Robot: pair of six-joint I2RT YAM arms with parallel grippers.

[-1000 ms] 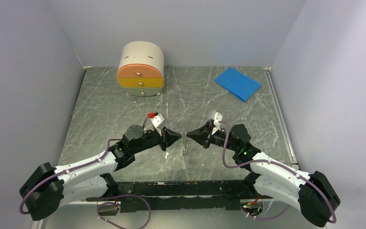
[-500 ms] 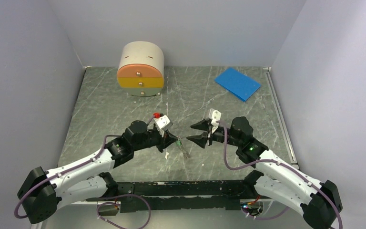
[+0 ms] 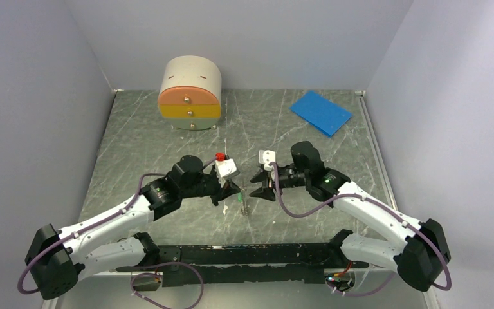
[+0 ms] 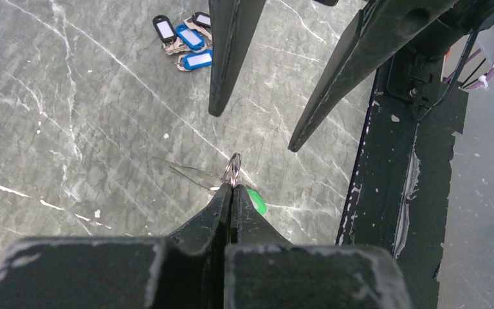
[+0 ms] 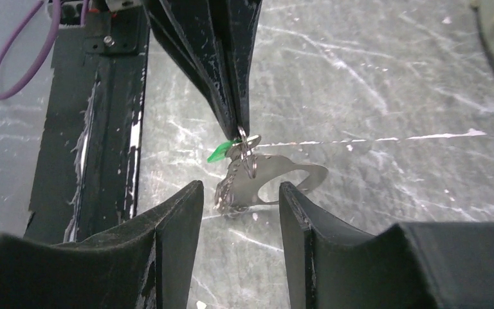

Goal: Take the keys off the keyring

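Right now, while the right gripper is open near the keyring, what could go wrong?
1. The left gripper pinches the keyring only at its very tips, so a pull may slip it out.
2. The green key tag sits against those tips, so the open right gripper may close on the dangling keyring instead, or strike the left gripper.

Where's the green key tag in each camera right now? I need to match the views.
Top external: the green key tag is a tiny speck at picture centre, barely visible.
Left wrist: low centre, just right of the left pincer.
Right wrist: centre-left, left of that pincer's tip, which enters from above.
Shared landmark: the left pincer, shut on the keyring beside the tag.
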